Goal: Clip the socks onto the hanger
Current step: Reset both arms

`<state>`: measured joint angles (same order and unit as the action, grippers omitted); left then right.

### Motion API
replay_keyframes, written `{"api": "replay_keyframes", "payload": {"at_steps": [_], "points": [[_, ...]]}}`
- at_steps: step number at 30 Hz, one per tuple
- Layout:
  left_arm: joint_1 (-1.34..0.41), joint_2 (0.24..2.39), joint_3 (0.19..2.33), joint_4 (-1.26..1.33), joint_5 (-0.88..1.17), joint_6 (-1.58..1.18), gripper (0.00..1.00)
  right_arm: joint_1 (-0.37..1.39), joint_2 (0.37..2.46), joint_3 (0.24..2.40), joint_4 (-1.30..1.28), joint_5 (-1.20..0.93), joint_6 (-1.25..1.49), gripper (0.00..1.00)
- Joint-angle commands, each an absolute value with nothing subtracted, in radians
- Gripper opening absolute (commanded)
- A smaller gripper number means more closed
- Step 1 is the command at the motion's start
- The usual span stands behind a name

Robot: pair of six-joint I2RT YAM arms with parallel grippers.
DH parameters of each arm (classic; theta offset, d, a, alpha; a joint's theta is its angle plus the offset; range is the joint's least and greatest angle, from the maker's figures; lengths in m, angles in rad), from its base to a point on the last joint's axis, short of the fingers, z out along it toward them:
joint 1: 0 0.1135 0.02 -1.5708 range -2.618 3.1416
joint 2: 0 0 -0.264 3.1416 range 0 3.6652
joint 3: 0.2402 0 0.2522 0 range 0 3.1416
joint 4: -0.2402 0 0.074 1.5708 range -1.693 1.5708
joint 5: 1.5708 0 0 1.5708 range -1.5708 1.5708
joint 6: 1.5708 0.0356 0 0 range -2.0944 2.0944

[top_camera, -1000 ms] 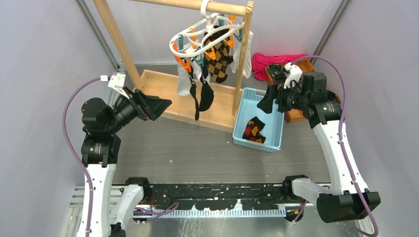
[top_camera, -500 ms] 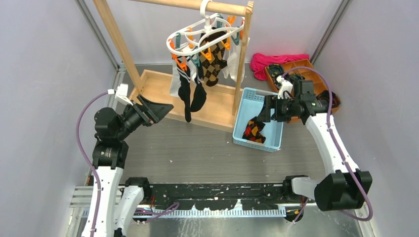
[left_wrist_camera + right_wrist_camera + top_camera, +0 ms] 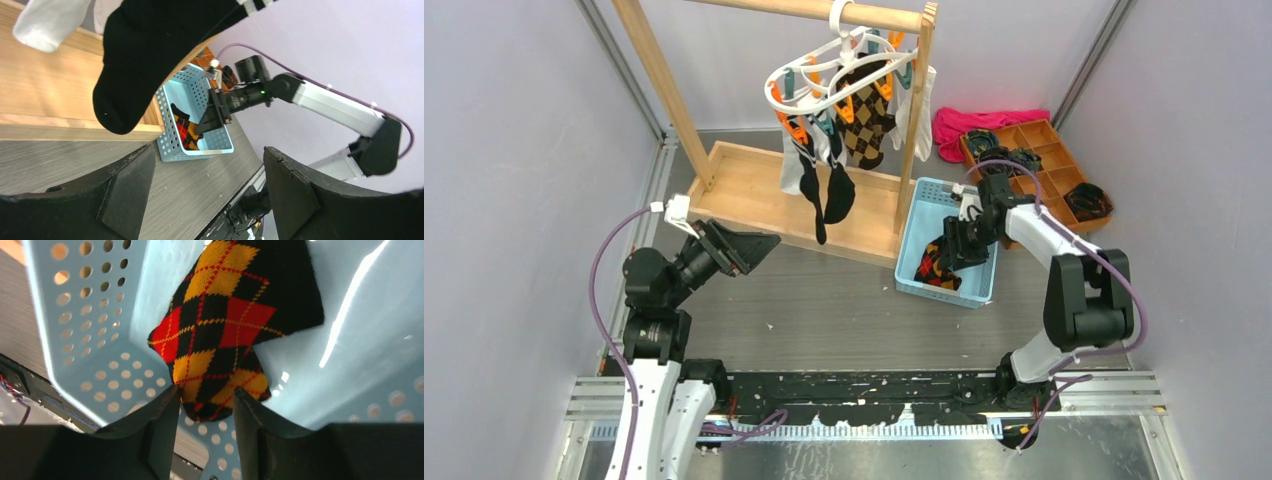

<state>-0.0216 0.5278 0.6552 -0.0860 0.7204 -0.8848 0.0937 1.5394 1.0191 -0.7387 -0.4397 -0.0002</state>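
Note:
The socks (image 3: pixel 824 195), black with white-striped cuffs, hang clipped to the white hanger (image 3: pixel 824 80) on the wooden rack's top bar. One black sock (image 3: pixel 145 60) fills the top of the left wrist view. My left gripper (image 3: pixel 759 240) (image 3: pixel 210 152) stands open and empty, low and to the left of the hanging socks, apart from them. Inside the blue basket (image 3: pixel 914 215), my right gripper (image 3: pixel 946 255) (image 3: pixel 206 395) has its jaws partly drawn in. They straddle the tip of an argyle sock (image 3: pixel 225 325) lying there, with a gap still showing between them.
The wooden rack base (image 3: pixel 744 185) lies between the arms, with the basket at its right end. White and argyle socks (image 3: pixel 864 120) also hang from the hanger. A compartment tray (image 3: pixel 1044 150) and a pink cloth (image 3: pixel 984 125) sit at the back right.
The right arm dropped into the basket and its jaws narrowed around the argyle sock's tip. The left arm moved a little lower. The hanger swayed a little.

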Motion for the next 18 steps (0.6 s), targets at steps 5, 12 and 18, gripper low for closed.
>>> {"api": "replay_keyframes", "payload": {"at_steps": [5,12,18], "points": [[-0.038,0.463,0.599,0.048,0.736,-0.908,0.77,0.117,1.563,1.114,-0.737,-0.547,0.021,0.11],[-0.167,0.542,0.600,0.123,0.717,-0.860,0.73,0.103,1.357,1.322,-0.782,-0.561,0.011,0.01],[-0.302,0.642,0.634,0.187,0.698,-0.745,0.75,0.047,1.358,1.395,-0.860,-0.566,-0.034,0.04]]}}
